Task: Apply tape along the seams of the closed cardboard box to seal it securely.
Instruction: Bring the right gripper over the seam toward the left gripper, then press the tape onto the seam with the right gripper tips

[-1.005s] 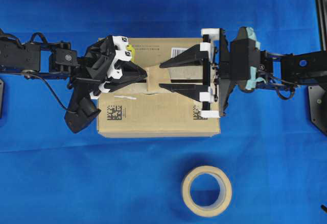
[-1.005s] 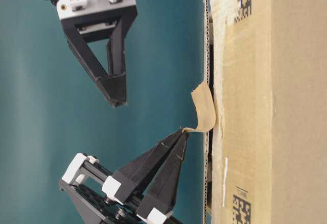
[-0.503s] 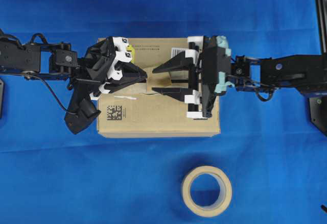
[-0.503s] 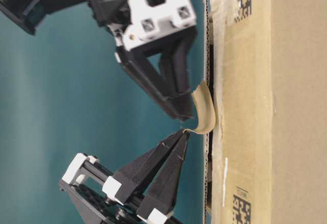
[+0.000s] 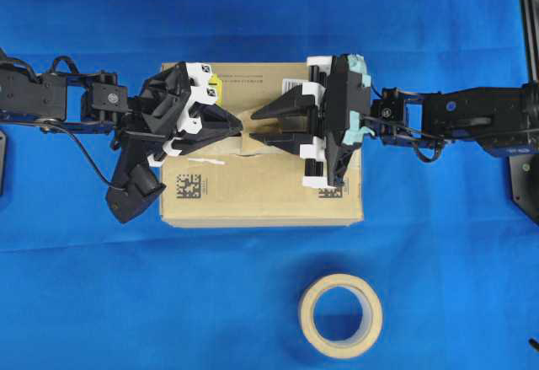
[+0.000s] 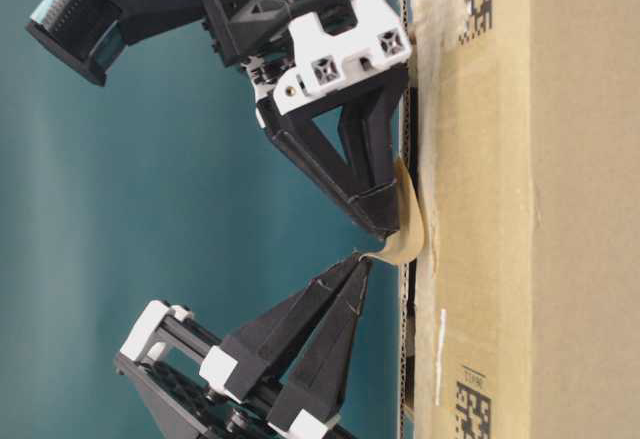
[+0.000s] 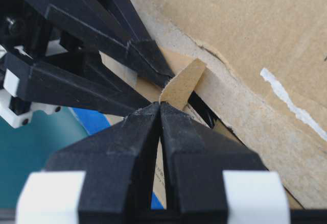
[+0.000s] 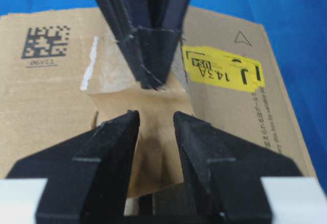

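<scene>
The cardboard box [image 5: 261,193] lies flat with its seam [image 6: 411,334] along the top; the dark gap also shows in the left wrist view [image 7: 202,110]. A small tan piece of tape [image 5: 245,131] lies across the seam, one end stuck down and the other lifted. My left gripper [image 5: 239,126] is shut on the lifted end [image 7: 184,83]. My right gripper [image 5: 253,125] is open, its fingertips resting on the stuck part of the tape [image 8: 153,137] and pressing it toward the box [image 6: 408,229]. The two grippers' tips almost touch.
A cream tape roll [image 5: 340,315] lies on the blue cloth in front of the box. The box top carries a yellow sticker [image 8: 222,73], a white barcode label [image 5: 295,81] and black square codes [image 5: 189,186].
My right gripper has moved left across the box and down onto the tape, its jaws narrowing. The left gripper has held still with the tape's end.
</scene>
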{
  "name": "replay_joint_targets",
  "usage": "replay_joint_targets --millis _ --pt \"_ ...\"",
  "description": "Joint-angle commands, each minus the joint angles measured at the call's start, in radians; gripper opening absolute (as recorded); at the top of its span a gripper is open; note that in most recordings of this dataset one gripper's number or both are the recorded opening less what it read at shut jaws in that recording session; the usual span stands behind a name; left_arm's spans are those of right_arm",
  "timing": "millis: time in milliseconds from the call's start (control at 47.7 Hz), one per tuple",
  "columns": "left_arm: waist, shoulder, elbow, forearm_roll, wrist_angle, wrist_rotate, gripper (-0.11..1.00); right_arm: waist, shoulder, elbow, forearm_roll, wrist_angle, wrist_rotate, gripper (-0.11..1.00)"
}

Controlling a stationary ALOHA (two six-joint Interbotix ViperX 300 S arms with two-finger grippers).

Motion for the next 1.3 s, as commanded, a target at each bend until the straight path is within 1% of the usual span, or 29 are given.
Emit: replay_joint_targets --millis 0,168,293,628,922,984,1068,1152,1194,1236,1278 --pt "-0.002 -0.008 -0.018 0.002 -0.005 -0.002 0.00 -0.002 -0.006 -0.014 0.005 0.012 0.002 0.33" --pt "-0.003 -0.008 -0.018 0.000 -0.005 -0.002 0.00 -0.005 0.009 -0.011 0.005 0.038 0.002 0.33" --pt "-0.002 -0.008 -0.017 0.000 -0.003 -0.005 0.00 -0.009 0.021 -0.006 0.021 0.041 0.002 0.33" --pt "0.006 0.003 -0.034 0.000 0.101 -0.009 0.00 -0.009 0.023 0.000 0.026 0.041 0.002 0.33" --pt "0.028 0.025 -0.067 0.002 0.114 -0.006 0.02 -0.005 0.023 0.000 0.026 0.040 0.002 0.33" --pt "0.037 0.026 -0.074 0.002 0.117 -0.008 0.08 -0.003 0.025 0.000 0.026 0.040 0.002 0.33" --pt "0.048 0.029 -0.080 0.002 0.121 -0.002 0.23 -0.002 0.023 0.000 0.026 0.040 0.002 0.33" --pt "0.054 0.029 -0.081 0.002 0.129 0.031 0.40 -0.002 0.023 0.000 0.028 0.038 0.002 0.33" --pt "0.054 0.029 -0.081 0.002 0.137 0.051 0.47 -0.002 0.023 0.000 0.028 0.037 0.003 0.33" --pt "0.055 0.029 -0.081 0.002 0.149 0.072 0.52 0.000 0.023 0.000 0.026 0.037 0.003 0.33" --pt "0.055 0.029 -0.083 0.002 0.158 0.097 0.55 0.000 0.023 0.000 0.028 0.037 0.003 0.33"
